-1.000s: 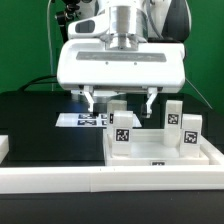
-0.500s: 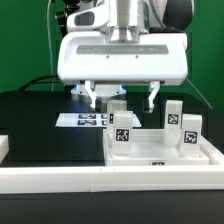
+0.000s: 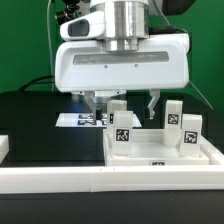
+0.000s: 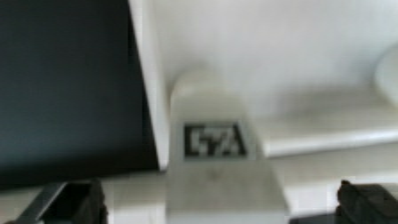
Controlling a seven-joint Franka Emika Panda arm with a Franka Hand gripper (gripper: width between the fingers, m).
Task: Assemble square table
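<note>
Exterior view
Arm: white Panda wrist housing fills the upper middle, hanging over the far part of the work area.
Gripper [image 3: 122, 104]: two dark-tipped fingers point down, spread wide apart, a white upright leg between them.
Finger on the picture's left: hangs over the marker board's right end.
Finger on the picture's right: hangs just right of the nearest upright leg, apart from it.
Tabletop [image 3: 160, 148]: large white square slab, lying flat at the near right, its near edge against the long white rail.
Legs on the slab: one tagged leg [image 3: 121, 131] stands upright at the slab's left part; a second [image 3: 117, 108] stands behind it, just under the gripper; a third [image 3: 174, 114] stands far right; a fourth [image 3: 190, 136] stands at the right, nearer the camera.
Marker board [image 3: 84, 121]: flat, with printed tags, on the black table left of the slab, farther back.
Rail [image 3: 60, 178]: long white strip running along the near edge.
Table [image 3: 35, 125]: black surface; green wall behind.

Wrist view
Picture: blurred.
Leg [image 4: 210, 125]: white, rounded top, dark square tag on its face, seen between the two fingertips.
Fingertips [image 4: 75, 200]: dark pads at either side, well apart, not touching the leg.
Slab [image 4: 285, 60]: white surface around the leg.
Table [image 4: 63, 90]: black area beside the slab's edge.
</note>
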